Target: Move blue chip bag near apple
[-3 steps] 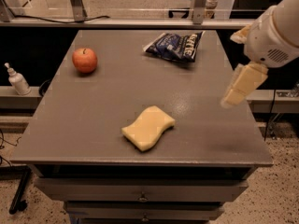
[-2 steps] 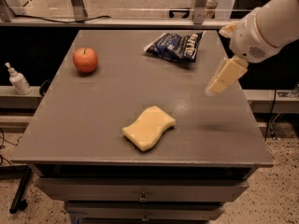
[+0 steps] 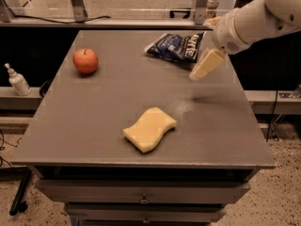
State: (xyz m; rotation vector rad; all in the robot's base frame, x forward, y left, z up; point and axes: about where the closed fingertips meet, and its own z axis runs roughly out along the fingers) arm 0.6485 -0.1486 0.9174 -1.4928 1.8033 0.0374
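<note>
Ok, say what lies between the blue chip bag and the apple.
Camera view: only bare table between blue chip bag and apple. Pincer hangs beside the bag.

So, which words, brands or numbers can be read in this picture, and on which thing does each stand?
blue chip bag: white lettering, too blurred to read.
apple, sponge, bottle: no text seen.
gripper, hovering beside the bag's right end: no label seen.

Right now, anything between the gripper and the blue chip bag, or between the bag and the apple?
Nothing visible. The gripper hangs just beside the blue chip bag; bare tabletop runs from it to the apple. The sponge lies nearer the front, off that path.
</note>
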